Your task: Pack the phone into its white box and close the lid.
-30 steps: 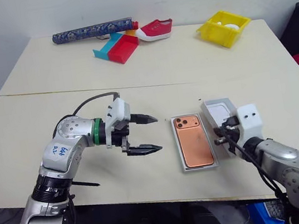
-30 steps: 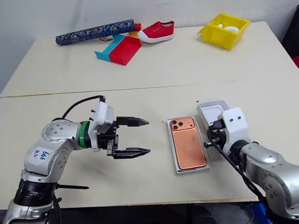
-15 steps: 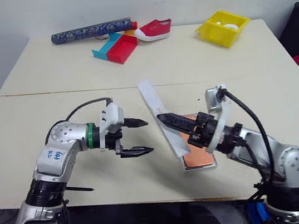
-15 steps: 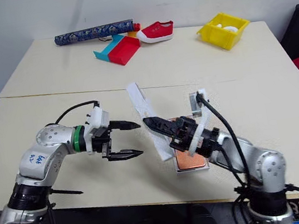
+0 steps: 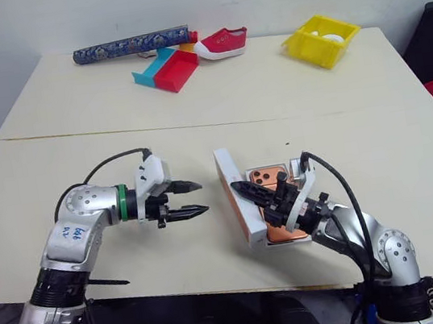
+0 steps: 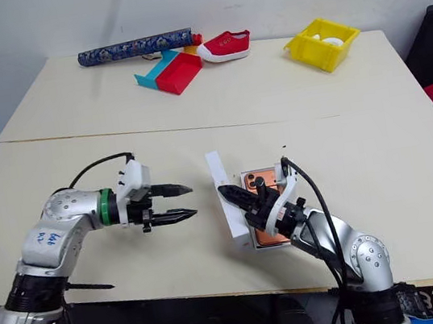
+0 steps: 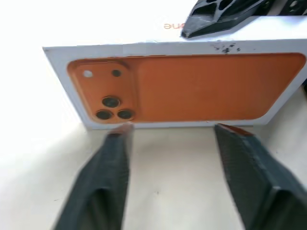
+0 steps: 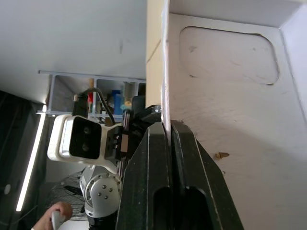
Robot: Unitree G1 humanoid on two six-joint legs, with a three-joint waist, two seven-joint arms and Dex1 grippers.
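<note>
The copper-orange phone (image 5: 268, 177) lies in the white box (image 5: 292, 242) on the near table, partly hidden behind my right arm. The lid (image 5: 233, 200) stands on its long edge along the box's left side. Its orange printed face (image 7: 192, 86) is turned toward my left gripper and its white inside (image 8: 230, 96) toward the phone. My right gripper (image 5: 241, 189) is shut on the lid's wall, reaching in over the phone. To the left of the lid my left gripper (image 5: 192, 199) points at it, open with nothing between its fingers and not touching it.
On the far table are a red and teal tray (image 5: 168, 70), a red shoe (image 5: 223, 41), a patterned tube (image 5: 132, 45) and a yellow bin (image 5: 322, 40). A seam (image 5: 195, 124) divides the two tables.
My right gripper carried the lid from the box's right side, swung it up and over the phone, and lowered it on edge at the box's left. My left gripper's fingers narrowed and it sank slightly.
</note>
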